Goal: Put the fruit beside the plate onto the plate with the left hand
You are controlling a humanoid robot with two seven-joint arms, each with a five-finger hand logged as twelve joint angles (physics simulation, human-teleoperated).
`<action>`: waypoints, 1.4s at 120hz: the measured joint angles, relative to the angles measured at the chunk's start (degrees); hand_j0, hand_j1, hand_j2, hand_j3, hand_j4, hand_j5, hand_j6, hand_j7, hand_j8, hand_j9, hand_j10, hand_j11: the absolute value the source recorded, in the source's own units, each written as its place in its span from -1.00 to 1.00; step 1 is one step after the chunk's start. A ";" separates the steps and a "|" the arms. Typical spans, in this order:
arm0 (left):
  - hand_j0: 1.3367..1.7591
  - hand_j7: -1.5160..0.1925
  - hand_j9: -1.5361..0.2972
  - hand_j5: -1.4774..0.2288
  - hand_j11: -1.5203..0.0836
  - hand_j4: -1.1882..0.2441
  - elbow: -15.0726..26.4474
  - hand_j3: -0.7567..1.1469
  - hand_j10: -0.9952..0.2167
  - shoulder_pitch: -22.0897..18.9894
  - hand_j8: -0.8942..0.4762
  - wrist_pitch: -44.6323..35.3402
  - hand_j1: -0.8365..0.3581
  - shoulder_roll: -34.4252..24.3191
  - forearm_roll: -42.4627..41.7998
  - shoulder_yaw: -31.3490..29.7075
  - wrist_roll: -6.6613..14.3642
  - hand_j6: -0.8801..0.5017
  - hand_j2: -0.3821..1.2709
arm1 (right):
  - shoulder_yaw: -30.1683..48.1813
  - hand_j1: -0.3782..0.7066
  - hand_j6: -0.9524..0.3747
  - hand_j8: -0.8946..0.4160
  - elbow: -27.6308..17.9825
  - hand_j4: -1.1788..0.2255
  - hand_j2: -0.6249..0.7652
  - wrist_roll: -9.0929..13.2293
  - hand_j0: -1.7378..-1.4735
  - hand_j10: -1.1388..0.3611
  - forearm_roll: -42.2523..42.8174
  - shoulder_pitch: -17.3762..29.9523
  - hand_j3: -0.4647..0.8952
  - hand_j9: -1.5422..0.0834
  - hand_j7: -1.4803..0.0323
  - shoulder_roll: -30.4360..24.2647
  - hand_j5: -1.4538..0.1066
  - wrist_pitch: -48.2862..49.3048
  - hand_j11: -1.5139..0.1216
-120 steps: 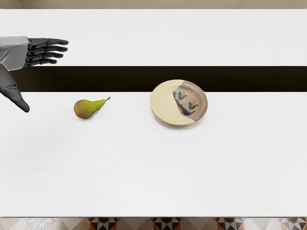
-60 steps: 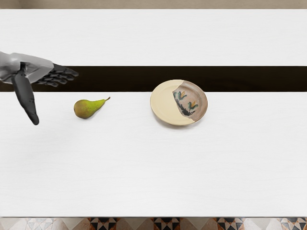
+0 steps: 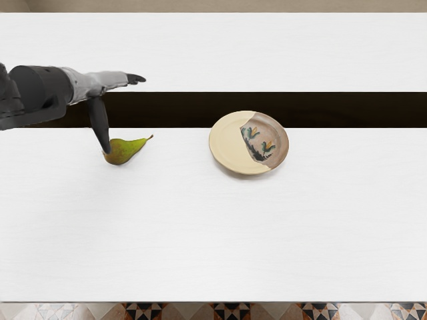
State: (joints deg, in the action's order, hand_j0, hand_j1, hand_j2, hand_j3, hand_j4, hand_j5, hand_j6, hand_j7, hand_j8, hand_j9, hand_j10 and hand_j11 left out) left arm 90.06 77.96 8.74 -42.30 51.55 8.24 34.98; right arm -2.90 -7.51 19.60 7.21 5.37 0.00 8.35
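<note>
Pear (image 3: 127,149) is what we take the fruit to be: green-brown, lying on its side on the white table (image 3: 213,227), left of centre in the head view, its stem pointing right toward the plate (image 3: 224,143). The plate sits well apart from it, right of centre, cream on one side with a painted brown patch on the other, and nothing lies on it. We see the left hand (image 3: 95,90) reaching in from the upper left of the frame, above the pear's broad end. Its fingers (image 3: 133,79) stretch out flat toward the right over the white surface beyond the dark gap. The thumb (image 3: 100,130) hangs straight down, and its tip meets the fat end of the pear in the picture, though we cannot tell whether it really touches. The hand is spread wide and grips nothing. No right arm shows. We judge the step in hand to be the approach to the grasp, so the pear is not yet picked up. Next we would expect the hand to come lower and further right until the pear's body sits between thumb and fingers. It then has to close round the thick part, since a push on the rounded end could roll the fruit away. After that come the lift and the carry right to the plate.
</note>
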 joint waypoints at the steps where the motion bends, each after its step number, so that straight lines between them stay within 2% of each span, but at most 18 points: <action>1: 0.52 0.75 0.65 0.71 0.87 0.63 0.00 -0.20 0.61 0.00 0.27 -0.23 0.96 0.13 0.23 -0.15 0.00 0.24 -0.53 | 0.00 -0.95 0.43 0.36 0.00 0.68 -0.10 0.00 -0.40 0.52 0.00 0.01 -0.32 0.90 0.96 0.00 0.86 0.00 0.85; 31: 0.52 0.75 0.65 0.71 0.87 0.63 -0.41 -0.20 0.61 -0.41 0.27 -2.96 0.95 1.61 4.47 -6.45 0.02 0.24 -0.53 | -0.07 -0.95 0.43 0.36 0.04 0.68 -0.10 0.00 -0.40 0.52 0.01 0.07 -0.32 0.90 0.96 0.00 0.86 0.00 0.85; 41: 0.52 0.75 0.65 0.71 0.87 0.63 -0.66 -0.20 0.61 -2.55 0.27 -3.91 0.95 1.79 6.47 -7.58 0.02 0.24 -0.53 | -0.08 -0.95 0.43 0.36 0.04 0.68 -0.10 0.00 -0.40 0.52 0.00 0.08 -0.32 0.90 0.96 0.00 0.86 0.00 0.85; 83: 0.52 0.70 0.61 0.66 0.82 0.59 -1.97 -0.20 0.56 -4.21 0.23 -5.98 0.89 4.92 10.44 -8.84 0.02 0.20 -0.52 | -0.09 -0.95 0.43 0.37 0.04 0.68 -0.10 0.00 -0.40 0.52 0.00 0.08 -0.32 0.90 0.96 0.00 0.86 0.00 0.85; 99: 0.52 0.68 0.59 0.63 0.79 0.57 -4.06 -0.20 0.53 -6.09 0.21 -6.07 0.86 6.61 12.53 -9.02 0.02 0.17 -0.52 | -0.09 -0.95 0.43 0.36 0.04 0.68 -0.10 0.00 -0.40 0.52 0.00 0.08 -0.32 0.90 0.96 0.00 0.86 0.00 0.85; 132: 0.52 0.58 0.50 0.54 0.69 0.48 -7.13 -0.20 0.43 -6.24 0.11 -8.30 0.74 8.04 15.64 -10.61 0.02 0.08 -0.50 | -0.08 -0.95 0.44 0.37 0.08 0.68 -0.10 0.00 -0.40 0.52 0.00 0.08 -0.32 0.90 0.96 0.00 0.86 0.00 0.85; 139: 0.52 0.56 0.48 0.52 0.67 0.46 -7.88 -0.20 0.41 -7.38 0.10 -8.79 0.71 8.60 16.18 -10.77 0.02 0.07 -0.50 | -0.07 -0.95 0.43 0.37 0.07 0.68 -0.10 0.00 -0.40 0.52 0.00 0.08 -0.32 0.90 0.96 0.00 0.86 0.00 0.85; 168: 0.52 0.52 0.44 0.48 0.63 0.42 -8.89 -0.20 0.37 -7.56 0.06 -10.49 0.66 8.85 16.82 -12.16 0.02 0.03 -0.49 | -0.08 -0.95 0.44 0.37 0.06 0.68 -0.10 0.00 -0.40 0.52 0.00 0.08 -0.32 0.90 0.96 0.00 0.86 0.00 0.85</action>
State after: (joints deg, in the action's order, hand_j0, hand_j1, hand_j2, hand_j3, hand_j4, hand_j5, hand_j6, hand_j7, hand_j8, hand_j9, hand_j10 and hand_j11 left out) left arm 81.17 70.40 -1.75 -33.45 68.37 -3.91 35.00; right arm -2.98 -7.45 19.60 7.21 5.45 0.00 8.35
